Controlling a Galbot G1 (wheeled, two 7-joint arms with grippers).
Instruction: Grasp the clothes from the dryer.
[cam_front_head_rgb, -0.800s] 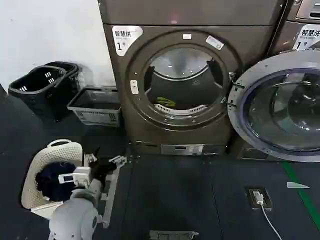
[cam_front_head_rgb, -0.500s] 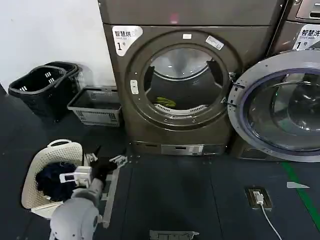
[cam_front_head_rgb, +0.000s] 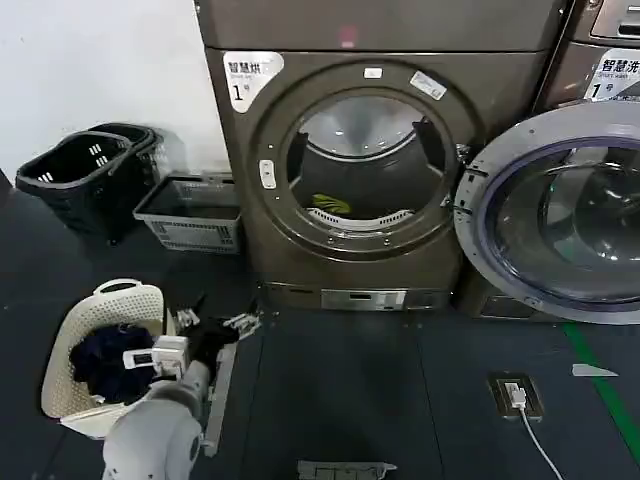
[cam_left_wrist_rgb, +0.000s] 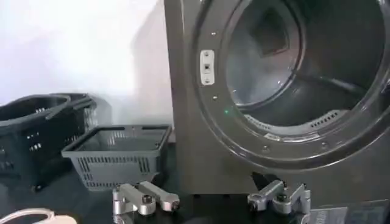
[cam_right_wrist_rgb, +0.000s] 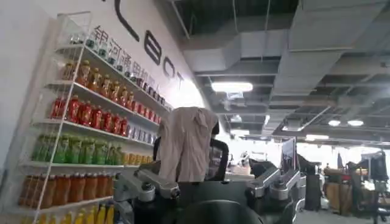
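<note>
The dryer (cam_front_head_rgb: 350, 270) is bronze-brown with a white "1" label, and its grey-rimmed glass door (cam_front_head_rgb: 560, 210) is swung open to the right. The clothes (cam_front_head_rgb: 330, 205), a small yellow-green bundle, lie on the drum floor just inside the porthole. My left gripper (cam_front_head_rgb: 218, 320) hangs open low over the dark floor, left of the dryer's base and well short of the porthole. In the left wrist view its fingers (cam_left_wrist_rgb: 149, 199) stand apart with nothing between them, facing the dryer (cam_left_wrist_rgb: 189, 122) front. My right gripper (cam_right_wrist_rgb: 210, 189) is open and empty, pointing away at a room with shelves.
A white basket (cam_front_head_rgb: 70, 330) holding dark navy clothes sits beside my left arm. Two black baskets (cam_front_head_rgb: 85, 175) and a grey basket (cam_front_head_rgb: 190, 212) stand against the wall left of the dryer. A floor socket with a cable (cam_front_head_rgb: 517, 395) lies at the right.
My left arm has barely moved in the head view. The gripper stays open, and the clothes have not moved.
</note>
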